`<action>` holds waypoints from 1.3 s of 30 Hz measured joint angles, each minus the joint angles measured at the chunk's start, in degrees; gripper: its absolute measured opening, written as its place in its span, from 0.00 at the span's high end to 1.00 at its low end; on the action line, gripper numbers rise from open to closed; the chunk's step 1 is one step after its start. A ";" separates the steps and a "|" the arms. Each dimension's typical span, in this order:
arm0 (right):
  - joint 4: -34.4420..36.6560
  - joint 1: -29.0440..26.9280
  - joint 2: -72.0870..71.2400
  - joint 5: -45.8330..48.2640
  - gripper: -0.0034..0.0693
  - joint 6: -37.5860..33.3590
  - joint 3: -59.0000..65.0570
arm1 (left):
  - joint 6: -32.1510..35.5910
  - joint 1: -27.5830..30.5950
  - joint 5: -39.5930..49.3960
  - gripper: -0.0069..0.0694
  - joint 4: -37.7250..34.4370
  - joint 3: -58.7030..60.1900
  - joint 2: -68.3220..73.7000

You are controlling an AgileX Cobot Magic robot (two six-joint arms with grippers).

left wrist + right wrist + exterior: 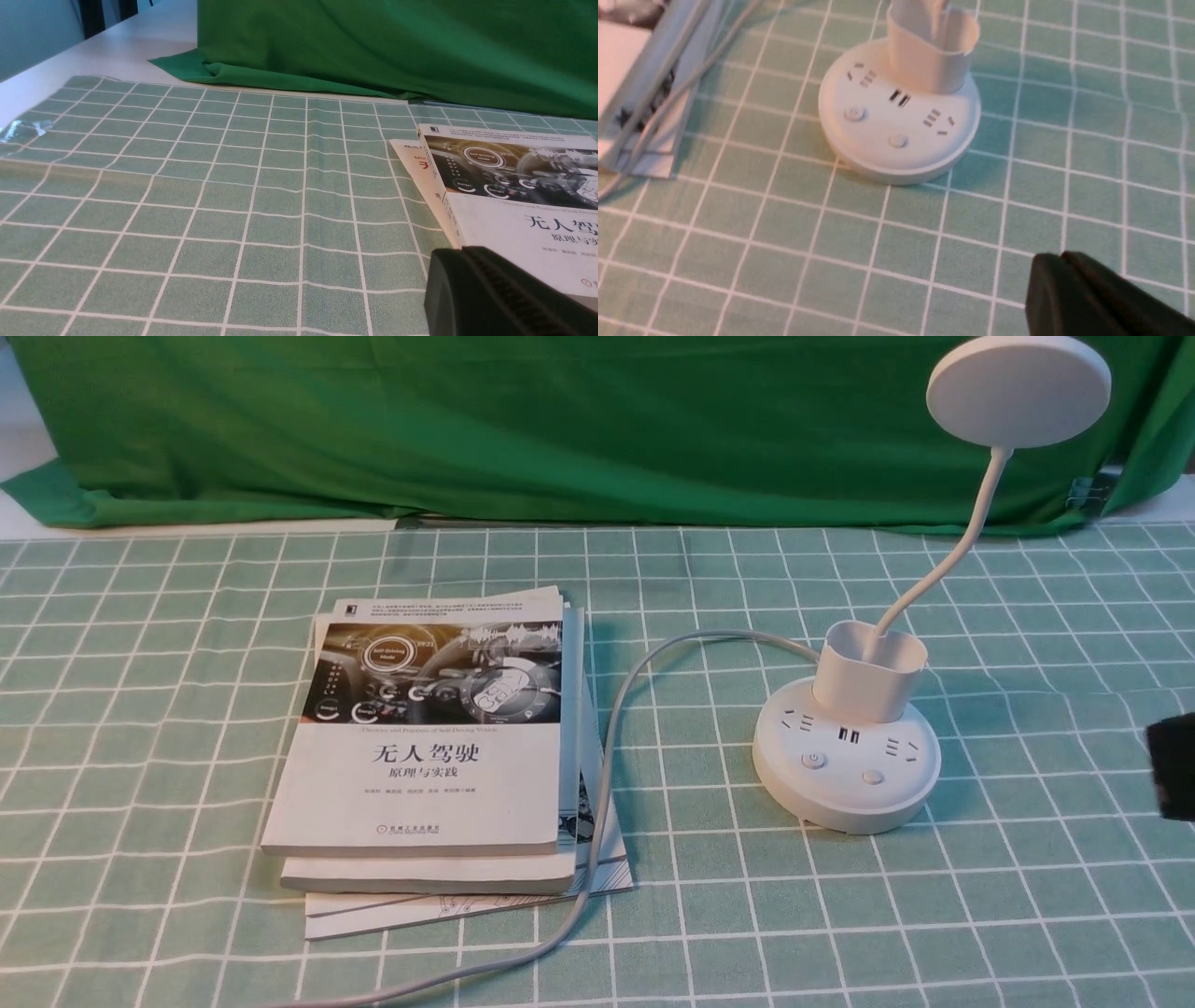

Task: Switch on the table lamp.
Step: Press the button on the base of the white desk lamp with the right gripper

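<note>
The white table lamp stands right of centre: round base (pixel 846 775) with sockets and two buttons (pixel 814 761), cup holder (pixel 868 670), curved neck and flat disc head (pixel 1018 390). The head looks unlit. The right wrist view shows the same base (pixel 899 116) and cup. My right gripper (pixel 1059 255) is shut and empty, hovering over the cloth, off the base on its button side; only a dark tip (pixel 1173 765) shows at the front view's right edge. My left gripper (pixel 460 251) is shut with nothing in it, beside the book stack.
A stack of books (pixel 439 747) lies left of the lamp. The lamp's grey cord (pixel 607 747) runs from the base past the books to the front edge. Green backdrop cloth (pixel 523 429) hangs behind. The checked green tablecloth (pixel 1027 896) covers the table.
</note>
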 joint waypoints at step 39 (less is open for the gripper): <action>0.00 6.17 40.79 -25.47 0.91 -1.05 -5.39 | 0.00 0.00 0.00 0.88 0.04 0.00 0.00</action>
